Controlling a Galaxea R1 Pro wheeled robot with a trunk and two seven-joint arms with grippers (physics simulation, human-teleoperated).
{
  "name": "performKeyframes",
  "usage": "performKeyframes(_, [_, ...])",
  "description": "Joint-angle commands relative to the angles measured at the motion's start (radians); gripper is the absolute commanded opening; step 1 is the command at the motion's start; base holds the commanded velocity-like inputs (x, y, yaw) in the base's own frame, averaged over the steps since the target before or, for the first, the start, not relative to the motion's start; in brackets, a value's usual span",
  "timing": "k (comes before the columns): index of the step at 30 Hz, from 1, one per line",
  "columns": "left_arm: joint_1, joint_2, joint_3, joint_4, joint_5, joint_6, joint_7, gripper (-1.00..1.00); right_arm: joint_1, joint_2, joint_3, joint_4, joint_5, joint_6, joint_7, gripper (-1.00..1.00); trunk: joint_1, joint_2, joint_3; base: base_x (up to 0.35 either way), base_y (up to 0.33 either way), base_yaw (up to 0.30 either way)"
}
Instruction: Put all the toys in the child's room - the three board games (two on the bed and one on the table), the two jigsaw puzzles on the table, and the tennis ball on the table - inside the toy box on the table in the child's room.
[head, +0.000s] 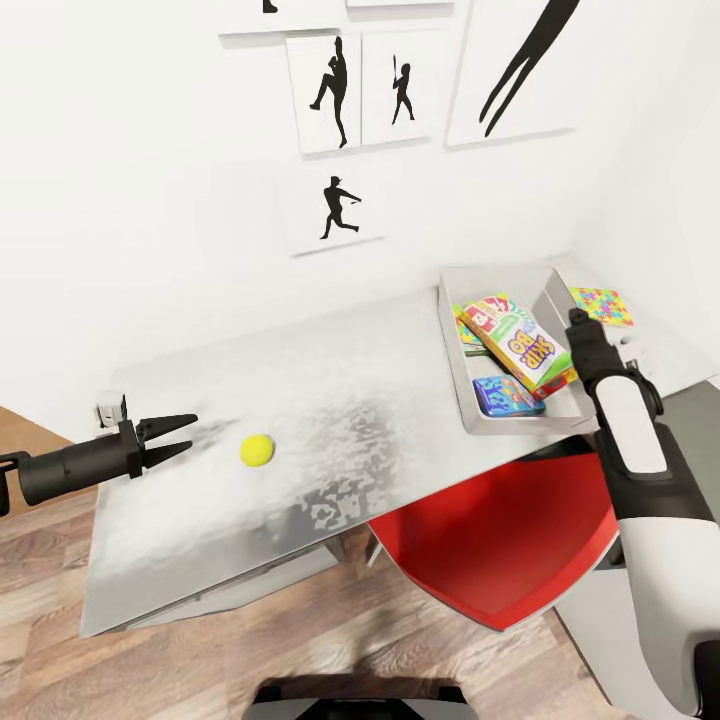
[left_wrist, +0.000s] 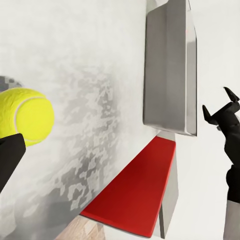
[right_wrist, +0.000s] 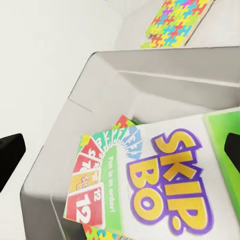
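Left claw: the left claw reaches in low over the tabletop from its near left end, fingers spread apart and empty, aimed at the tennis ball, which lies just ahead of the tips, not touching them.
Left arm: stretched almost level along the tabletop's front edge, dark wrist pointing toward the toy box.
Right claw: the right claw hangs above the toy box; in the left wrist view its fingers stand apart, nothing between them.
Right arm: bent up from the lower right, forearm rising over the front rim of the toy box, wrist tipped down over the Skip-Bo box.
Step in hand: by the look of it, the pick-up of the tennis ball, with the left claw lined up but not yet around it.
Next move: likely a short push forward so the fingers straddle the ball, then a close; a round ball may roll off if nudged by one finger first.
Toy box: sits at the tabletop's far right end, holding the Skip-Bo box propped on top, a blue game box toward its front, and other bright boxes beneath.
Puzzle box: one jigsaw puzzle lies flat on the tabletop just beyond the toy box, outside it.
Below: a red chair stands tucked under the tabletop.
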Motion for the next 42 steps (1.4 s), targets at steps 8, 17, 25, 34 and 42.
performKeyframes(8, [-0.001,0.000,0.001,0.000,-0.009,0.003,-0.009,1.00,-0.001,0.000,0.000,-0.032,-0.004,0.008,-0.007,1.00,0.001,-0.002,-0.001,0.000,0.000,0.000])
performKeyframes(17, [-0.001,0.000,0.003,0.000,-0.009,0.003,-0.009,1.00,-0.001,-0.002,0.003,-0.134,-0.003,0.126,-0.006,1.00,0.001,-0.002,-0.001,0.000,0.000,0.000])
performKeyframes(25, [-0.001,0.000,0.003,0.000,-0.009,0.003,-0.009,1.00,-0.001,-0.008,-0.001,-0.157,-0.005,0.341,0.063,1.00,0.001,-0.002,-0.001,0.000,0.000,0.000])
performKeyframes(34, [-0.001,0.000,0.003,0.001,-0.009,0.003,-0.009,1.00,-0.001,-0.076,-0.004,-0.167,-0.006,0.520,0.418,1.00,0.001,-0.002,-0.001,0.000,0.000,0.000])
performKeyframes(42, [-0.001,0.000,0.007,0.004,-0.009,0.003,-0.009,1.00,-0.001,-0.127,-0.005,-0.169,-0.007,0.562,0.613,1.00,0.001,-0.002,-0.001,0.000,0.000,0.000])
